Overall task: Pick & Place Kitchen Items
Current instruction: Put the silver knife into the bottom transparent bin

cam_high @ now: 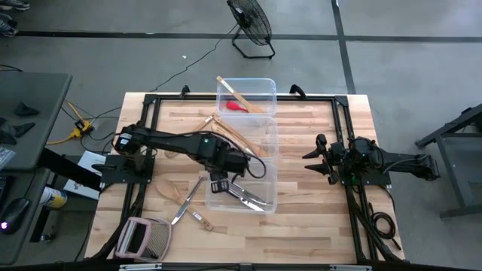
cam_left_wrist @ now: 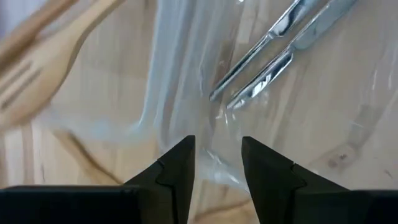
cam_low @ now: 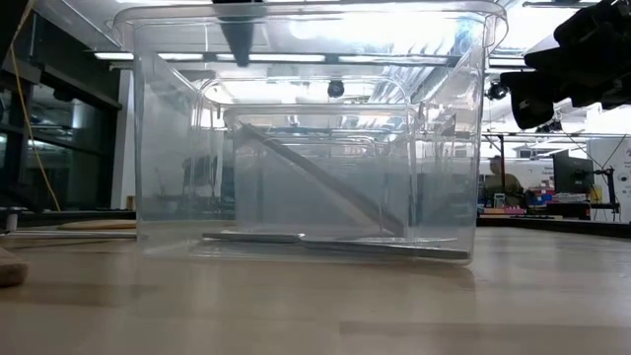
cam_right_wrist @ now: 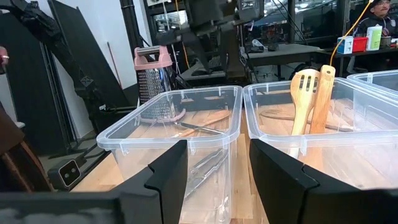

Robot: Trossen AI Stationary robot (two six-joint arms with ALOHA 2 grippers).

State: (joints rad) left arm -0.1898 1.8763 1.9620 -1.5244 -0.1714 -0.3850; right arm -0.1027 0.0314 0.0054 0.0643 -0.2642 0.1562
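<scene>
Silver cutlery (cam_high: 248, 197) is sitting in the clear tub (cam_high: 242, 205) nearest the table's front edge, a couple of slim metal pieces lying flat on the bottom, angled toward its front right corner. In my left wrist view I see them through the plastic, side by side. My left gripper (cam_left_wrist: 217, 171) hangs right over that tub's left wall, fingers (cam_left_wrist: 180, 168) parted a little with nothing between them, just the tub rim below.

Next tub back holds pale wooden utensils (cam_right_wrist: 313, 99), a slotted spatula and a flat one leaning against its wall. The far tub (cam_high: 247, 95), hanging over the table's back edge, has a red utensil (cam_high: 236, 106) and a wooden stick (cam_high: 239, 98) in it.

Outside the tubs, toward the front left of the table (cam_high: 316, 226): a wooden spoon (cam_high: 167, 189) and a metal knife (cam_high: 184, 203), both flat on the wood. More wooden tools (cam_high: 218, 124) lie just left of the middle tub. A pink-handled grater (cam_high: 144, 237) sits at the front left corner.

My right gripper (cam_right_wrist: 217, 180) waits near the table's right edge, well apart from everything, fingers partly open and empty, pointed at the tubs.
</scene>
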